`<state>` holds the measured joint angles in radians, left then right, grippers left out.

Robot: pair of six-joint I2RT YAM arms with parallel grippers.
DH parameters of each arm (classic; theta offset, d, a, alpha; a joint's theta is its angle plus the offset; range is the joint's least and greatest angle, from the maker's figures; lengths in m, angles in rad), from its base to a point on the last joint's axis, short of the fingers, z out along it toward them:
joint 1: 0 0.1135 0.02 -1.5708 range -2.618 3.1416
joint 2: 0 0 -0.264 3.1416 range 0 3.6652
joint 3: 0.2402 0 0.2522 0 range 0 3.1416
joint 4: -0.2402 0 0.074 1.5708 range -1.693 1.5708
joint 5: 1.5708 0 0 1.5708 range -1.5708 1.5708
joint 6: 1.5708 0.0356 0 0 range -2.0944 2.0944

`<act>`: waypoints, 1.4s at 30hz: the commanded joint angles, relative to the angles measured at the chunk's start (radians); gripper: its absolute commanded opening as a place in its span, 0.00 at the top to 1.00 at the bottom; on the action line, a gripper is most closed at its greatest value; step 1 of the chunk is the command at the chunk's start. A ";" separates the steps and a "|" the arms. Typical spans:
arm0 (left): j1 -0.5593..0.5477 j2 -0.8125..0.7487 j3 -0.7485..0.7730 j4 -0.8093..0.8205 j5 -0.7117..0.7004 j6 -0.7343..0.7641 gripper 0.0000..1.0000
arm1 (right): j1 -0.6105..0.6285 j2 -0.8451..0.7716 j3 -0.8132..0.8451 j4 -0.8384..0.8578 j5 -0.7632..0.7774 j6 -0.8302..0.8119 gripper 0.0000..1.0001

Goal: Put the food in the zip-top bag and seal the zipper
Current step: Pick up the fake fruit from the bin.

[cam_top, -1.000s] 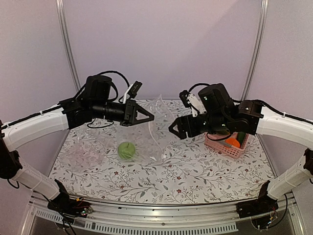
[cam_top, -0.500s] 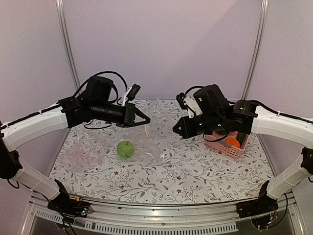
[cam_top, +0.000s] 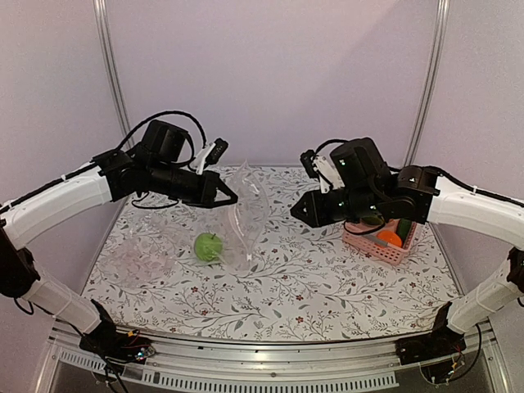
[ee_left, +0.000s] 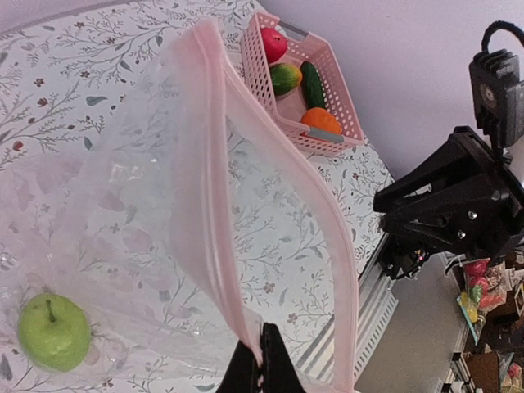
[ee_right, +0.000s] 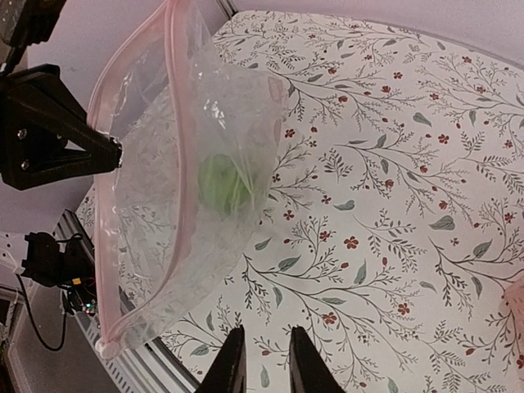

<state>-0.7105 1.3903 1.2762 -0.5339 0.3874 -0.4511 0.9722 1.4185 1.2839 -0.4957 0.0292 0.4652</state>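
Moved: zip-top bag [cam_top: 246, 217] is now held a little farther left than half a second ago.
Left gripper [cam_top: 228, 199]: it is shut tight on the pink zipper [ee_left: 214, 164] at the bag's rim, and the bag is held up by it.
Bag: its mouth is turned toward the right gripper [cam_top: 304, 209]; its low end is rested on the flowered table.
Green apple [cam_top: 208, 246]: it is seen through the plastic at the bag's low end.
Right gripper: it is held in the air near the bag's mouth; its fingers are parted a little and nothing is held.
Pink basket [cam_top: 381, 246]: the red apple [ee_left: 274, 42], mango [ee_left: 285, 78], cucumber [ee_left: 313, 82] and orange [ee_left: 321, 121] are kept inside it, on the right.
Other clear film [cam_top: 139, 258]: it is laid on the table's left side.
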 commanded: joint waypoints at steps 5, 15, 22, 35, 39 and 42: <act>0.073 0.084 0.133 -0.133 0.132 0.201 1.00 | -0.051 -0.101 -0.009 -0.118 0.175 -0.049 0.59; 0.157 0.077 0.063 -0.040 0.275 0.292 1.00 | -0.370 -0.181 -0.146 -0.210 0.180 -0.070 0.48; 0.197 0.023 0.014 -0.028 0.217 0.279 1.00 | -0.583 -0.112 -0.197 -0.225 0.134 -0.119 0.47; 0.198 0.032 0.011 -0.032 0.220 0.267 1.00 | -0.802 0.094 -0.230 -0.238 -0.010 -0.195 0.41; 0.200 0.035 0.011 -0.031 0.220 0.266 1.00 | -0.813 0.124 -0.241 -0.242 -0.017 -0.200 0.37; 0.200 0.038 0.011 -0.031 0.223 0.264 1.00 | -0.813 0.137 -0.248 -0.240 -0.018 -0.199 0.33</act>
<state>-0.5224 1.4208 1.2945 -0.5739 0.6125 -0.1875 0.1623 1.5295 1.0508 -0.7208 0.0345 0.2794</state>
